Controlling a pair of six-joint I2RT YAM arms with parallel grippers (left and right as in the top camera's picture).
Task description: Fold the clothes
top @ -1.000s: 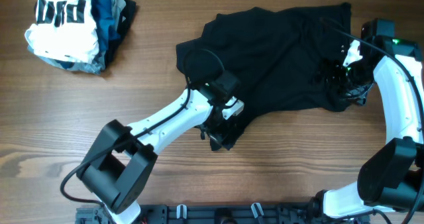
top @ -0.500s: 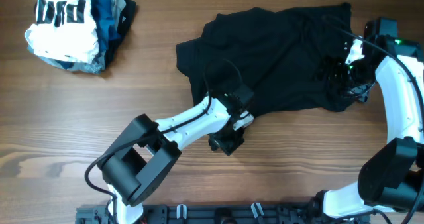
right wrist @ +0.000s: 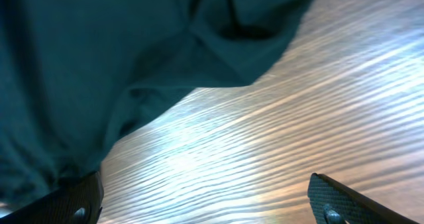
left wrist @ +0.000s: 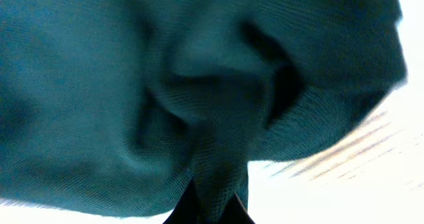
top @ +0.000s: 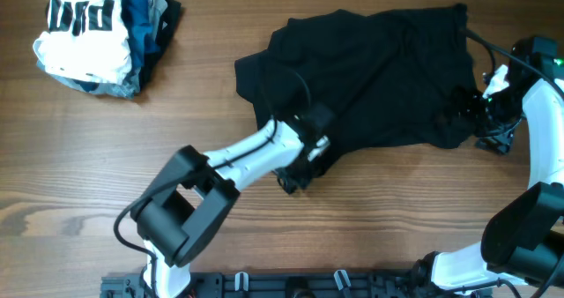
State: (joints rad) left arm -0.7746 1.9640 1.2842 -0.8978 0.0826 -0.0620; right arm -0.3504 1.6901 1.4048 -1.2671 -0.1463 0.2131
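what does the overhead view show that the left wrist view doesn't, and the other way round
Only overhead: the whole black shirt spread out, the pile of folded clothes in the top-left corner, both arms, the right hand by the shirt's right edge. Only left wrist: a close look at bunched fabric pinched in the shut left hand. Both: the shirt and the table.

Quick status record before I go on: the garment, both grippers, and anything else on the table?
garment: black shirt, spread crumpled on the table, not yet folded
left gripper: shut on the black shirt's near edge, cloth pinched
right gripper: open at the shirt's right edge, bare wood in the gap, nothing held
other items: pile of folded clothes at the far left corner, apart from the shirt
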